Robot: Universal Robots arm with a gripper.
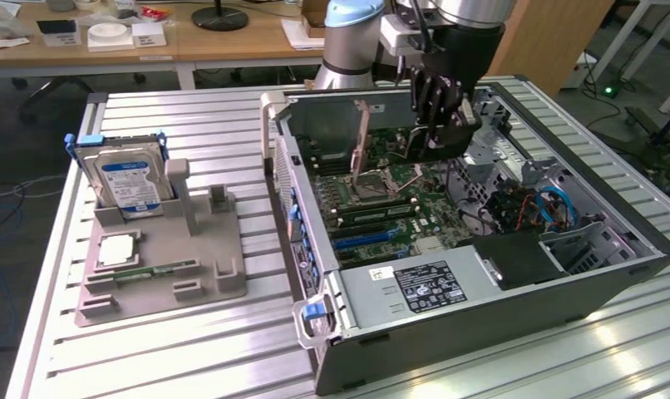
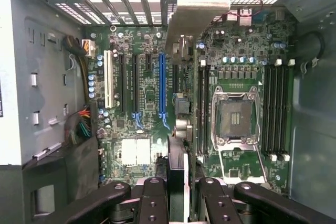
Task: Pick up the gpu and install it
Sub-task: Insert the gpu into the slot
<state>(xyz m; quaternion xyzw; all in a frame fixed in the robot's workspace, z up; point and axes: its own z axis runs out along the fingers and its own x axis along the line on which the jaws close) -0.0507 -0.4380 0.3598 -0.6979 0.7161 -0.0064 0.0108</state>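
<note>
gripper (image 2: 180, 187) | fingers pinch gpu (image 2: 178, 156) by its upper edge | lower edge hangs well above the board, not touching it | open room either side

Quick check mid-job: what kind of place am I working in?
Probably a robotics lab or test workshop: a slotted aluminium bench, an open computer case with the gpu in the end effector over it, and office desks behind.
</note>
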